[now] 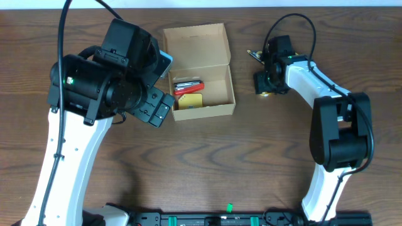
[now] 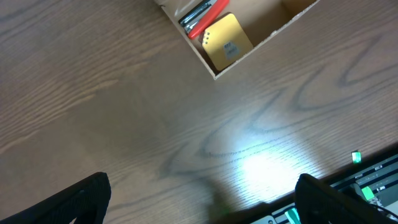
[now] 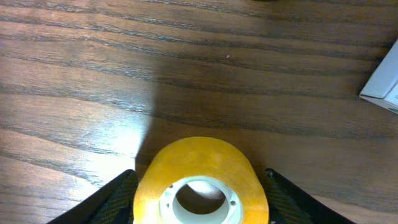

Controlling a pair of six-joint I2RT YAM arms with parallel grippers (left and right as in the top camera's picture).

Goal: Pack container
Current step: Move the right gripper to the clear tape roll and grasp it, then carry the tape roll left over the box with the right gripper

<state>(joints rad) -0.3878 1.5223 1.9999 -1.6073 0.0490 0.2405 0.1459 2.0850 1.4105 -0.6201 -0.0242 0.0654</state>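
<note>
The container (image 1: 204, 112) is a tan cardboard box standing open at the table's back middle, its flap lid (image 1: 195, 44) folded back. Inside it lie a red pen (image 1: 188, 87) and a yellow pad (image 1: 190, 100). The left wrist view shows the same box wall (image 2: 261, 46) with the pad (image 2: 227, 43) and pen (image 2: 205, 18). My left gripper (image 2: 202, 202) hovers open over bare wood to the left of the box. To the right of the box, my right gripper (image 3: 202, 199) (image 1: 267, 81) is closing on a yellow tape roll (image 3: 199, 165), one finger against each side.
A white boxy thing (image 3: 384, 81) lies at the right edge of the right wrist view. A small dark item (image 1: 254, 55) sits behind the right gripper. A black rail with a green marker (image 1: 230, 206) runs along the table's front edge.
</note>
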